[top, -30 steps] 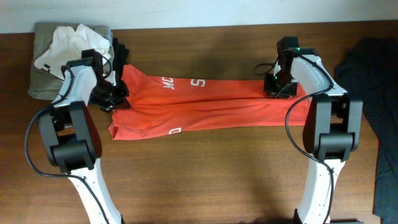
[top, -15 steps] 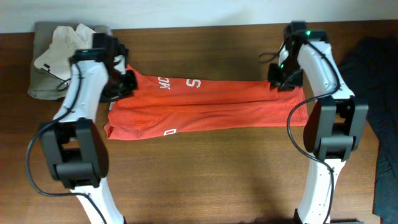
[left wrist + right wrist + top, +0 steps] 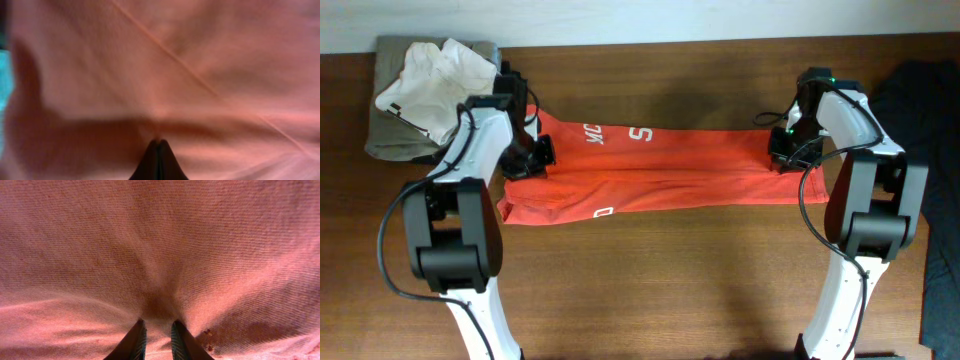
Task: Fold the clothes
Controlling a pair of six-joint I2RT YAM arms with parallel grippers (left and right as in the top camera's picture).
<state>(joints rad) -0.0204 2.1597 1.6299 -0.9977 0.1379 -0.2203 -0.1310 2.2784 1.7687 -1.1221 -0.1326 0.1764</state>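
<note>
Tabletop (image 3: pixel 670 275) bears T-shirt (image 3: pixel 660 175) beside heaped pale cloths (image 3: pixel 425 80).

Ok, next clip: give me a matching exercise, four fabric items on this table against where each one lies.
Things:
1. red-orange T-shirt
2. white cloth
3. olive-grey cloth
4. dark navy garment

Places:
A. at the right end of the table
B. far left corner, underneath another fabric
C. stretched out across the middle
D. far left corner, on top of another fabric

Pairs: 1-C, 2-D, 3-B, 4-A
</note>
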